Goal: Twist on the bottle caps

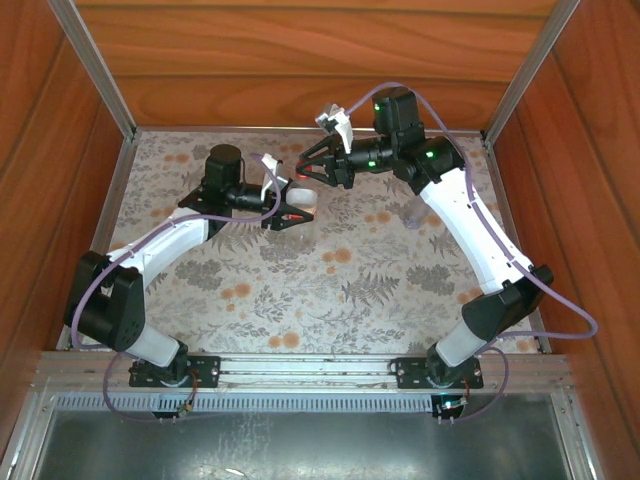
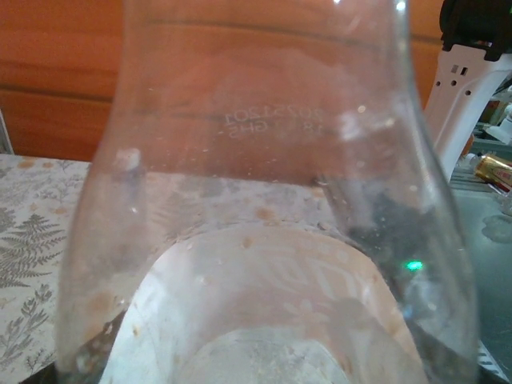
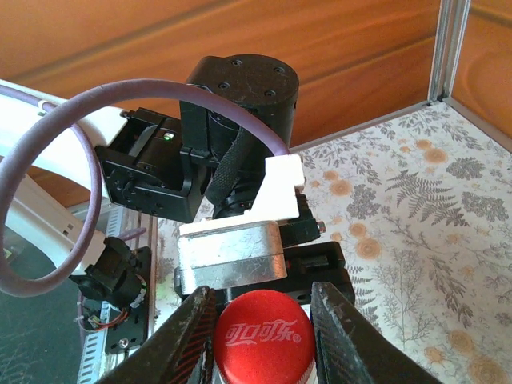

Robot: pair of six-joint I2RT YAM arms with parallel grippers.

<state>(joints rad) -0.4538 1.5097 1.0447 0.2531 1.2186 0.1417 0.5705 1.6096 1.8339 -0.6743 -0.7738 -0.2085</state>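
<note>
Left tool [image 1: 292, 213] grips the bottle [image 2: 264, 200] near the surface's [image 1: 400, 290] far edge; right tool [image 1: 312, 172] pinches the red cap [image 3: 262, 334] close by. A tilted cap may cross-thread — or the bottle (weakly held) spin.

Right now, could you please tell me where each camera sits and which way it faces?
Top external: above and behind, looking down at the table, left arm and right arm.
Left wrist: close against the clear bottle, facing the right arm.
Right wrist: looks past its fingers and the red cap at the left arm.
Shared: top and right wrist both show the red cap.
</note>
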